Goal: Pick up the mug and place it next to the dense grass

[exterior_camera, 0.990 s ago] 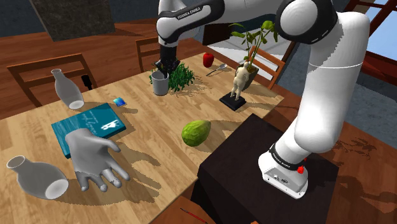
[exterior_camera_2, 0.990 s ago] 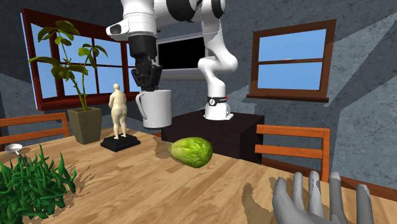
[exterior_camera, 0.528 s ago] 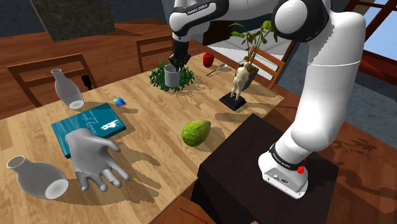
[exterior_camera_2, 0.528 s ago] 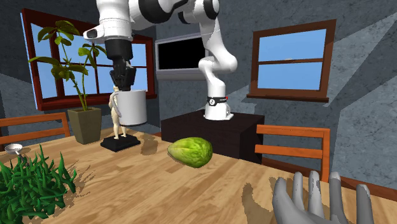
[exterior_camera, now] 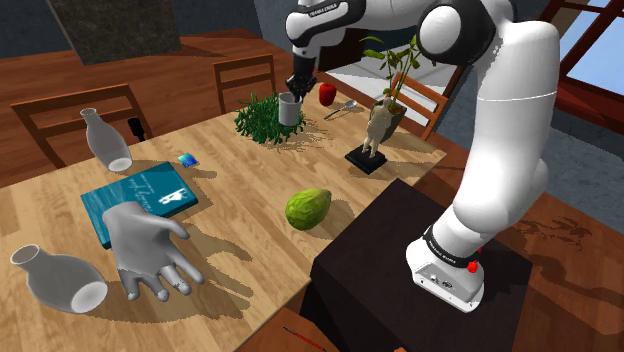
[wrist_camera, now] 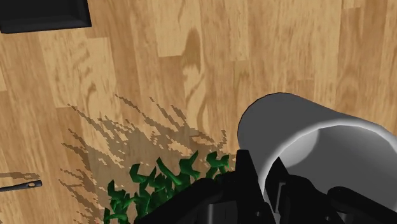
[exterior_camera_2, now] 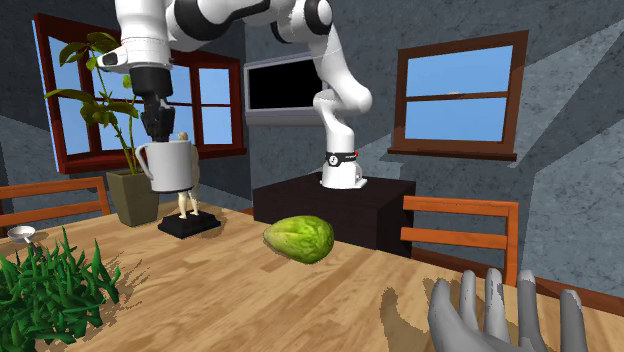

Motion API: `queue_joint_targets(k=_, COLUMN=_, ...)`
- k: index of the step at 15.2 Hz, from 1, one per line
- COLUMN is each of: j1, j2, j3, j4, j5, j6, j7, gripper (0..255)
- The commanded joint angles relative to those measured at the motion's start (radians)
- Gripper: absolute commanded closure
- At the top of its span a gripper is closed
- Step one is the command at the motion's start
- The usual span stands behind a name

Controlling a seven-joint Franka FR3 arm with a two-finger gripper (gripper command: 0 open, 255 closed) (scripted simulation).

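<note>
The gripper (exterior_camera_2: 155,138) is clamping its fingers on the white mug's (exterior_camera_2: 173,166) rim. The mug is hanging upright above the table beside the green grass tuft (exterior_camera: 260,118).

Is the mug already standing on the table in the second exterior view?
No, the mug hangs clear above the wooden table, clasped at its rim by the black gripper.

Teal book (exterior_camera: 140,198), green fruit (exterior_camera: 307,208)
</note>
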Motion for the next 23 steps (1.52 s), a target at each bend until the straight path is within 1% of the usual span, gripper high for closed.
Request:
queue_joint_targets(k=1, j1=-0.027, j2=0.031, j3=-0.009, j4=0.05, j5=0.003, j6=-0.023, j7=-0.036, gripper=255)
queue_joint_targets(k=5, j1=-0.085, j2=0.1, j3=-0.025, j4=0.164, j5=0.008, j6=-0.073, j7=-0.106, gripper=255)
queue_joint_targets(k=8, j1=-0.128, j2=0.164, j3=-0.035, j4=0.272, j5=0.012, j6=-0.12, j7=-0.154, gripper=255)
queue_joint_targets(k=23, j1=-0.128, j2=0.241, j3=-0.032, j4=0.195, j5=0.018, j6=0.033, j7=-0.167, gripper=255)
